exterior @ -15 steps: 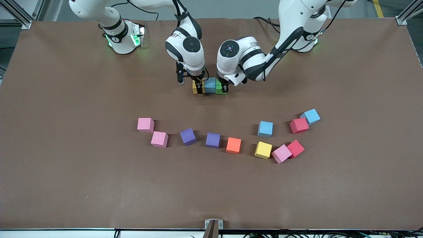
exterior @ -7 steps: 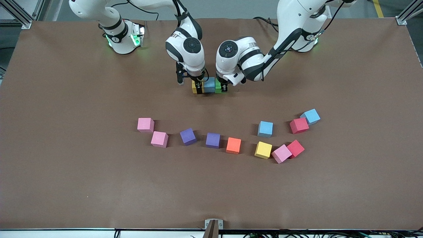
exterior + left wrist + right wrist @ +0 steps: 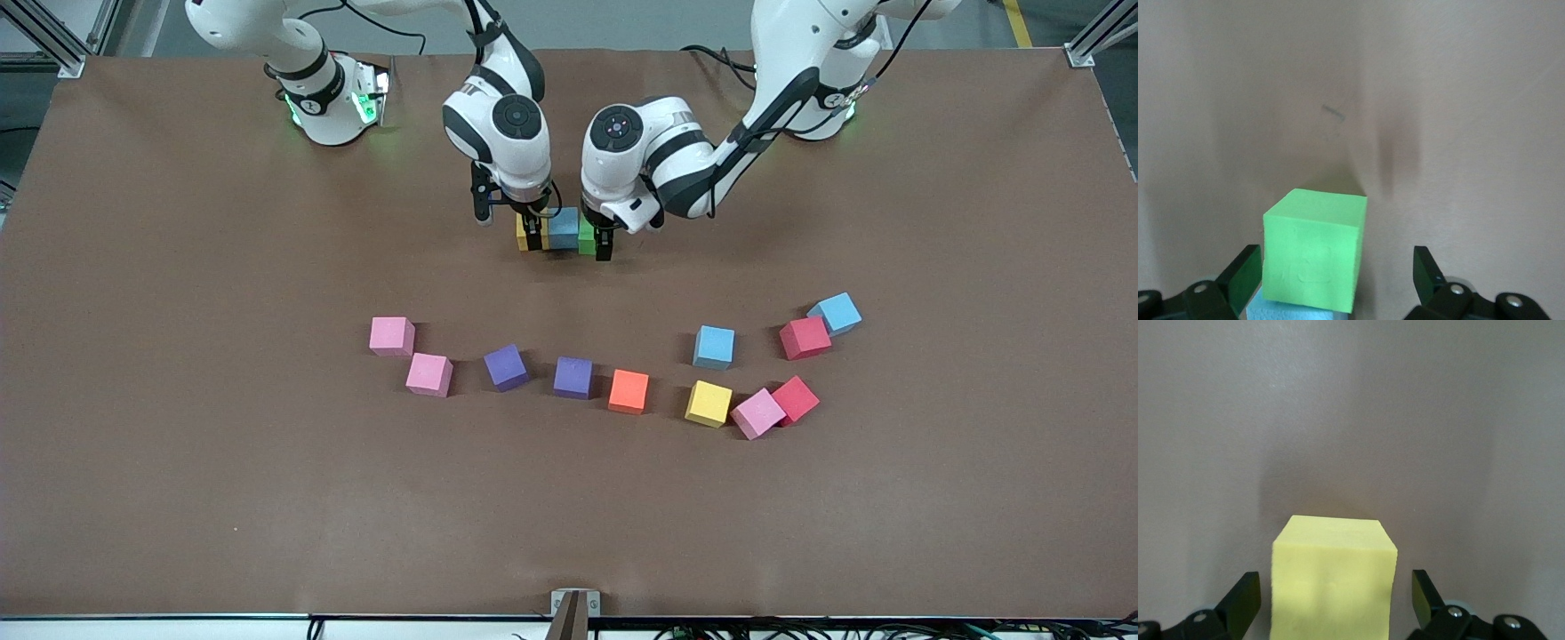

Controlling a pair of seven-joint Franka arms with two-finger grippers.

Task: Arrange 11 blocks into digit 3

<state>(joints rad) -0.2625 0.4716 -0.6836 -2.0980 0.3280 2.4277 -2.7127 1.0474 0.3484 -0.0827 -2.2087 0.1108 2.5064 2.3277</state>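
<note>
No text, label, brand, number or sign can be read on any block, on either arm, or on the counter [image 3: 178, 498].

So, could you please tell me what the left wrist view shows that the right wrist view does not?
Only the left wrist view shows the green block with a light blue block touching it, between the open fingers of the left gripper. Only the right wrist view shows the yellow block, between the open fingers of the right gripper. Both show a block standing free on the brown table, gripped by neither finger.
</note>
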